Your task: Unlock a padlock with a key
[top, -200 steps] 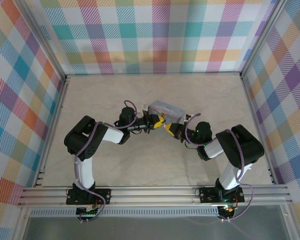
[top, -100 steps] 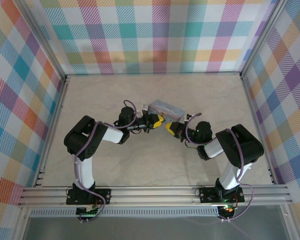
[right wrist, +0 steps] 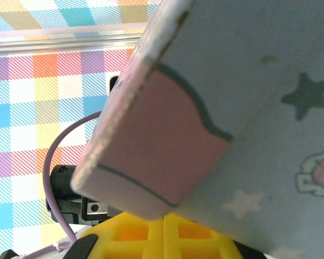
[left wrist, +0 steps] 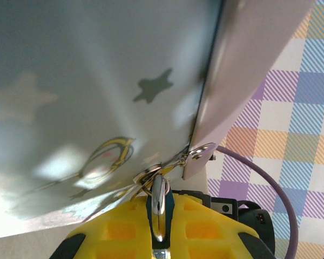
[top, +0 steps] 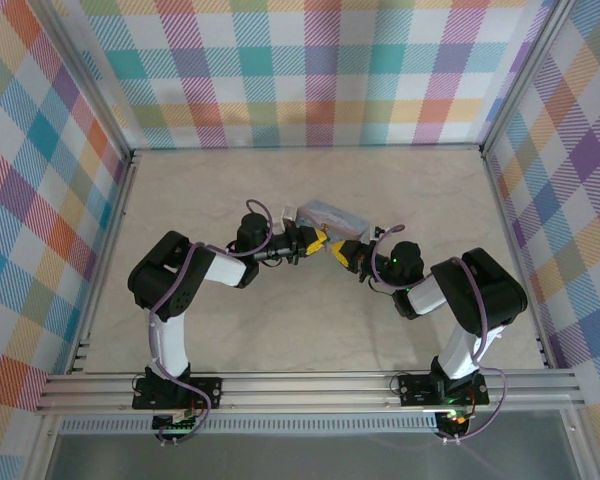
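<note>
Plaid-walled desk (top: 230, 190), your left pincer (top: 318, 242) grasping the padlock (left wrist: 159, 202) by the tin (top: 332, 216), your right pincer (right wrist: 163, 229) clenched at its pink corner.

A lab test cell: plaid-cloth walls (top: 310, 70) on aluminium framing (top: 310, 385) around a table (top: 310, 320).

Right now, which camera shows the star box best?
The top view: the tin box shows nearly whole, though small. The left wrist view gives its starry side and metal clasp close up; the right wrist view, a pink corner.
</note>
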Controlling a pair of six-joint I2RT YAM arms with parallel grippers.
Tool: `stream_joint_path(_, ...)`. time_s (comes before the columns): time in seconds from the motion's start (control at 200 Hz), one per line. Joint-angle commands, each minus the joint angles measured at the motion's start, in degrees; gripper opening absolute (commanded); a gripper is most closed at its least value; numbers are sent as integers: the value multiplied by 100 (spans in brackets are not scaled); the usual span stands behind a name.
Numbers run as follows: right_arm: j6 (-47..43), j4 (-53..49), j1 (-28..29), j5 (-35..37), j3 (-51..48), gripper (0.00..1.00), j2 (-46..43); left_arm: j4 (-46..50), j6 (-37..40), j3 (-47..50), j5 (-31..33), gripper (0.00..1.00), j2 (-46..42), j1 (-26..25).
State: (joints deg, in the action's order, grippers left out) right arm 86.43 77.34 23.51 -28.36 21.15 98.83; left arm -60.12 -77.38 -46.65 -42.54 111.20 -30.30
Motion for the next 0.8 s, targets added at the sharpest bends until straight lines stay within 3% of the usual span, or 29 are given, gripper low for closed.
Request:
stream_joint_path(0.0,102,334,104,450,39,0,-5,-325,-44,8,-114,0,24,-46)
stream_joint_path(0.22,27,325,231,638,68,0,4,-367,-84,38,-28,0,-2,-54)
stream_joint_path(0.795,1174,334,629,1834,-226,0,-122,-387,-57,16,-14,0,-60,-107)
